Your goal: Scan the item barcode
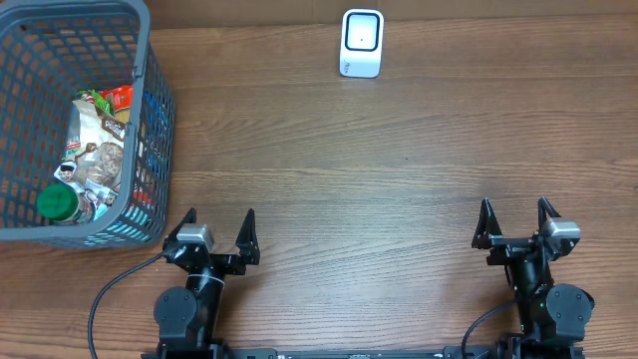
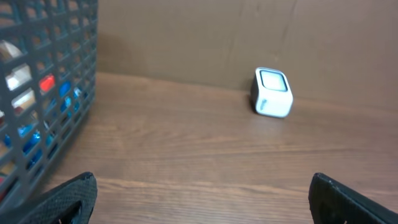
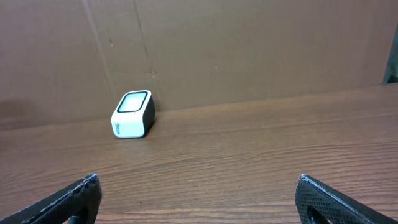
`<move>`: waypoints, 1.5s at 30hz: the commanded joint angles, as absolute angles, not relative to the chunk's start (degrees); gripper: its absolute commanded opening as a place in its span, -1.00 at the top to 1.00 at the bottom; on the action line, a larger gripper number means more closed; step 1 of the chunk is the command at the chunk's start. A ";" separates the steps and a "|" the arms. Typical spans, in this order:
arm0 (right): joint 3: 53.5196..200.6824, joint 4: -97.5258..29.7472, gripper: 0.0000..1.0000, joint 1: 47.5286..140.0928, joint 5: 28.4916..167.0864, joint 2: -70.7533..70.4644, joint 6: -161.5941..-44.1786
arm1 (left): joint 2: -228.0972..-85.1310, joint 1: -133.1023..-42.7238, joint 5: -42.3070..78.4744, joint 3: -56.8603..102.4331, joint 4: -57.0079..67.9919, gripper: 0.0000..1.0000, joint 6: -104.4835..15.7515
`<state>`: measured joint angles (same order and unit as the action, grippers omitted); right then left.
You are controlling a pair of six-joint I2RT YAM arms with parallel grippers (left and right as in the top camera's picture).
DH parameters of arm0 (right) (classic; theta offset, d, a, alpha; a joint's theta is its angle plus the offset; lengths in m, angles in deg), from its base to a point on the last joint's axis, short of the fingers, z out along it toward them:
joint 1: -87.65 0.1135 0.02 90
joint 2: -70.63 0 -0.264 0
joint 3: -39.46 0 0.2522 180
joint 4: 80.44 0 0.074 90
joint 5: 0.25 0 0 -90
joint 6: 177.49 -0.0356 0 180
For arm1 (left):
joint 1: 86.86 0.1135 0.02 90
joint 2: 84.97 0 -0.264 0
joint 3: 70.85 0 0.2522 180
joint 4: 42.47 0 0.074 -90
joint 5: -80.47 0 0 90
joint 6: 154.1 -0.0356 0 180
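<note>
A white barcode scanner [image 1: 361, 43] with a dark window stands at the far edge of the wooden table; it also shows as the scanner [image 2: 272, 93] in the left wrist view and the scanner [image 3: 132, 114] in the right wrist view. Grocery items lie in a grey basket [image 1: 158, 120] at the far left: a snack packet [image 1: 98, 145] and a green-capped bottle [image 1: 58, 201]. No barcode is visible. My left gripper [image 1: 217, 223] stands open at the near left, just right of the basket's corner. My right gripper [image 1: 514, 212] stands open at the near right. Both hold nothing.
The basket wall [image 2: 43, 106] fills the left side of the left wrist view. A brown cardboard backdrop [image 3: 249, 50] rises behind the table's far edge. A black cable [image 1: 110, 299] loops by the left arm's base.
</note>
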<state>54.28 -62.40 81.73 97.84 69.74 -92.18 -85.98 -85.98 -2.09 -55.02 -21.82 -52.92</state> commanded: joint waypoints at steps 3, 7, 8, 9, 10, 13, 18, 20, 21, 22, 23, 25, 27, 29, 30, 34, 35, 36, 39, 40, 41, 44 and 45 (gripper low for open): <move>53.67 -62.55 -1.00 81.56 97.34 70.33 -91.96 | -85.33 -85.76 -2.59 -44.07 -13.38 -1.00 -50.74; 53.67 -62.55 -1.00 81.56 97.34 70.33 -91.96 | -85.33 -85.76 -8.45 -33.98 -4.59 -1.00 -50.76; 53.67 -62.55 -1.00 81.56 97.34 70.33 -91.96 | -85.33 -85.76 -9.35 -31.33 -3.37 -1.00 -50.78; 53.67 -62.55 -1.00 81.56 97.34 70.33 -91.96 | -85.35 -85.76 -10.40 -29.12 -2.80 -1.00 -50.80; 53.67 -62.55 -1.00 81.56 97.34 70.33 -91.96 | -85.44 -85.76 -11.55 -26.68 -2.50 -1.00 -50.78; 53.67 -62.55 -1.00 81.56 97.34 70.33 -91.96 | -87.60 -85.76 -20.41 -19.70 -1.64 -1.00 -50.32; 53.67 -62.55 -1.00 81.56 97.34 70.33 -91.96 | -99.62 -85.76 -37.70 -8.05 0.80 -0.99 -53.82; 53.67 -62.55 -1.00 81.56 97.34 70.33 -91.96 | -106.42 -85.76 -40.65 -3.51 0.80 -1.00 -56.64; 53.67 -62.55 -1.00 81.56 97.34 70.33 -91.96 | -109.96 -85.76 -41.98 -1.13 0.80 -1.00 -57.69; 53.67 -62.55 -1.00 81.56 97.34 70.33 -91.94 | -114.20 -85.74 -43.16 1.83 0.80 -0.99 -58.93; 53.67 -62.55 -1.00 81.56 97.34 70.33 -91.94 | -117.94 -85.72 -43.95 4.54 0.83 -1.00 -59.79; 53.67 -62.55 -1.00 81.56 97.34 70.33 -91.96 | -126.81 -85.54 -44.60 11.51 0.98 -1.00 -61.29; 53.67 -62.55 -1.00 81.56 97.34 70.33 -91.96 | -134.99 -84.58 -43.99 18.76 2.07 -1.00 -61.36; 53.67 -62.55 -1.00 81.56 97.34 70.33 -91.96 | -143.05 -82.63 -41.52 27.09 5.31 -1.00 -61.36; 53.67 -62.55 -1.00 81.56 97.34 70.33 -91.94 | -146.61 -81.30 -39.64 31.20 7.56 -1.00 -61.36; 53.67 -62.55 -1.00 81.56 97.34 70.33 -91.96 | -161.98 -71.62 -25.89 50.35 19.27 -1.00 -60.86; 53.67 -62.55 -1.00 81.56 97.34 70.33 -91.96 | -165.04 -69.15 -22.00 54.11 21.61 -1.00 -60.68; 53.67 -62.55 -1.00 81.56 97.34 70.33 -91.96 | -168.34 -66.22 -17.13 58.06 24.21 -1.00 -60.68; 53.67 -62.55 -0.99 81.56 97.34 70.33 -91.96 | -175.92 -58.53 -6.02 65.89 30.07 -0.99 -60.73; 53.67 -62.55 -1.00 81.56 97.34 70.33 -91.96 | -177.65 -56.71 -4.56 66.94 31.12 -0.99 -60.73; 53.67 -62.55 -1.00 81.56 97.34 70.33 -91.96 | -179.25 -55.01 -3.60 67.35 31.82 -0.99 -60.73; 53.67 -62.55 -1.00 81.56 97.34 70.33 -91.96 | -183.01 -52.30 -1.67 67.29 34.62 -1.00 -62.26; 53.67 -62.55 -1.00 81.56 97.34 70.33 -91.96 | -184.10 -51.97 -1.17 67.31 35.95 -1.00 -64.00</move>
<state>54.28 -62.36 81.73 97.84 69.79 -92.13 -181.35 -53.24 -8.91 65.69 33.85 -60.33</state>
